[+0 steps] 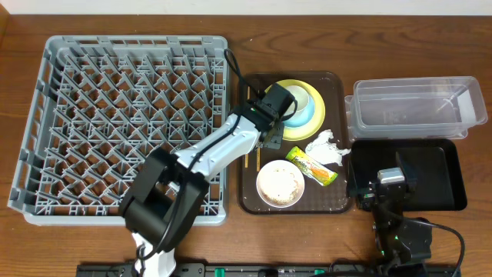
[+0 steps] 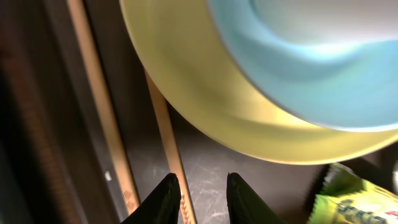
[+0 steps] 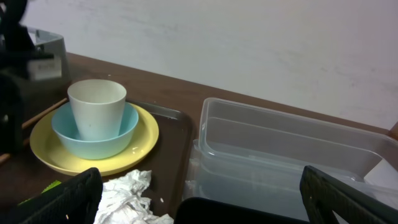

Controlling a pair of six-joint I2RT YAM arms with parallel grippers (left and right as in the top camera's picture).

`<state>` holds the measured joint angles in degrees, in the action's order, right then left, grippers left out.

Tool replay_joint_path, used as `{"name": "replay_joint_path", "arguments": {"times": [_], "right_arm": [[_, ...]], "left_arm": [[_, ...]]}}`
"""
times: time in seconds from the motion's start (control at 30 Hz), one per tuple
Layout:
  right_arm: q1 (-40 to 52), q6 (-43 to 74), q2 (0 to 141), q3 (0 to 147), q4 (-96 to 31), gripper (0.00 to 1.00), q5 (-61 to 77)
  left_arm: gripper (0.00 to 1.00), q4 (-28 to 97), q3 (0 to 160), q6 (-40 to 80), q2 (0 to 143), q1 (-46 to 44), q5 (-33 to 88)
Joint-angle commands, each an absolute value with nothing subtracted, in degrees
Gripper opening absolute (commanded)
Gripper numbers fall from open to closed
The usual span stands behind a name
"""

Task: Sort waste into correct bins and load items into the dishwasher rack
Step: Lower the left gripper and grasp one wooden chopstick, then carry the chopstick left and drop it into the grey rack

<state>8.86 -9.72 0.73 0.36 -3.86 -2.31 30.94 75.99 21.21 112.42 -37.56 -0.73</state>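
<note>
Left end effector (image 2: 200, 186), fingers narrowly parted, straddles one chopstick (image 2: 160, 118) just beside the plate (image 2: 205, 93); its far end runs under the plate's rim. Right end effector (image 3: 199, 202), well right of the plate, stands spread wide

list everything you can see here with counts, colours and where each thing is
rack: 1, grey, table's left side
serving tray: 1, brown, middle
plate: 1, yellow, serving tray's far end
blue bowl: 1, light blue, on the plate
cup: 1, white, in the blue bowl
white bowl: 1, white, serving tray's near end
scraps: some, beige, in the white bowl
napkin: 1, white, crumpled, serving tray's right side
wrapper: 1, green and yellow, beside the napkin
chopsticks: 2, wooden, serving tray's left side
tub: 1, maybe 2 nested, clear, far right
black tray: 1, black, near right, beside the tub
table: 1, brown wood, under everything
left claw: 1, black, slightly open, by a chopstick
right claw: 1, black, wide open, over the black tray
</note>
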Motion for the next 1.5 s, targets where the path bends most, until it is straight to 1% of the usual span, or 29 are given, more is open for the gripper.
{"name": "replay_joint_path", "arguments": {"times": [0.0, 0.17, 0.33, 0.57, 0.73, 0.87, 0.9, 0.97, 1.1, 1.23, 1.47], "right_arm": [[8.86, -9.91, 0.58, 0.3, -4.08, 0.99, -2.31], [8.86, -9.93, 0.58, 0.3, -4.08, 0.99, -2.31], [8.86, -9.93, 0.58, 0.3, -4.08, 0.99, -2.31], [8.86, -9.91, 0.58, 0.3, -4.08, 0.99, -2.31], [8.86, -9.91, 0.58, 0.3, -4.08, 0.99, -2.31], [8.86, -9.93, 0.58, 0.3, -4.08, 0.99, -2.31], [8.86, -9.93, 0.58, 0.3, -4.08, 0.99, -2.31], [8.86, -9.91, 0.58, 0.3, -4.08, 0.99, -2.31], [8.86, -9.93, 0.58, 0.3, -4.08, 0.99, -2.31], [8.86, -9.93, 0.58, 0.3, -4.08, 0.99, -2.31], [8.86, -9.93, 0.58, 0.3, -4.08, 0.99, -2.31]], "left_arm": [[0.29, 30.68, 75.59, 21.71, 115.0, -37.32, -0.71], [0.29, 30.7, 75.59, 21.74, 116.18, -37.32, -0.73], [0.29, 30.74, 75.59, 21.74, 116.18, -37.32, -4.56], [0.29, 30.7, 75.59, 21.76, 116.27, -37.39, -4.54], [0.2, 30.72, 75.59, 21.74, 116.38, -37.39, -4.56], [0.19, 30.55, 75.59, 21.74, 116.38, -37.36, -4.58], [0.12, 30.5, 75.59, 21.74, 116.38, -37.36, -4.58], [0.07, 30.46, 75.61, 21.74, 116.38, -37.36, -4.95], [0.06, 30.55, 75.79, 21.74, 116.03, -37.19, -7.81], [0.06, 30.59, 76.44, 21.74, 113.62, -36.93, -8.21], [0.06, 30.52, 76.79, 21.76, 103.44, -36.49, -8.19]]}}
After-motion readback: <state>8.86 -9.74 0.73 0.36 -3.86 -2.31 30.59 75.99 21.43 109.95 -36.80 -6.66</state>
